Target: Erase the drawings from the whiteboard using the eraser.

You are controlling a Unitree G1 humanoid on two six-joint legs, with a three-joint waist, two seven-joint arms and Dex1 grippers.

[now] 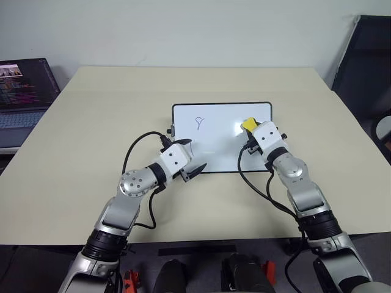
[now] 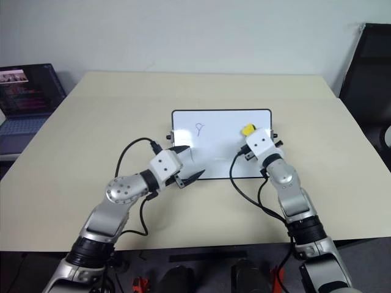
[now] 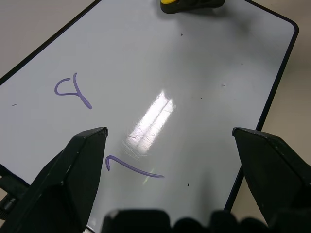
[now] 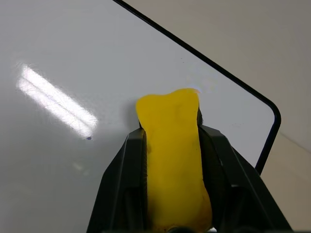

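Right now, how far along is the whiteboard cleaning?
The eraser is in hand: the right gripper is shut on it, at the whiteboard near its far right corner, where no marks show. Left to do: the loop-shaped drawing and the hooked stroke both remain unwiped. The left gripper is open above the board's near edge, holding nothing.

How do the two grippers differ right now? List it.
The left gripper is open and empty; the right gripper is shut on the eraser. The left sits over the whiteboard's near-left part, above a hooked stroke; the right sits at its far right. Both have black fingers.
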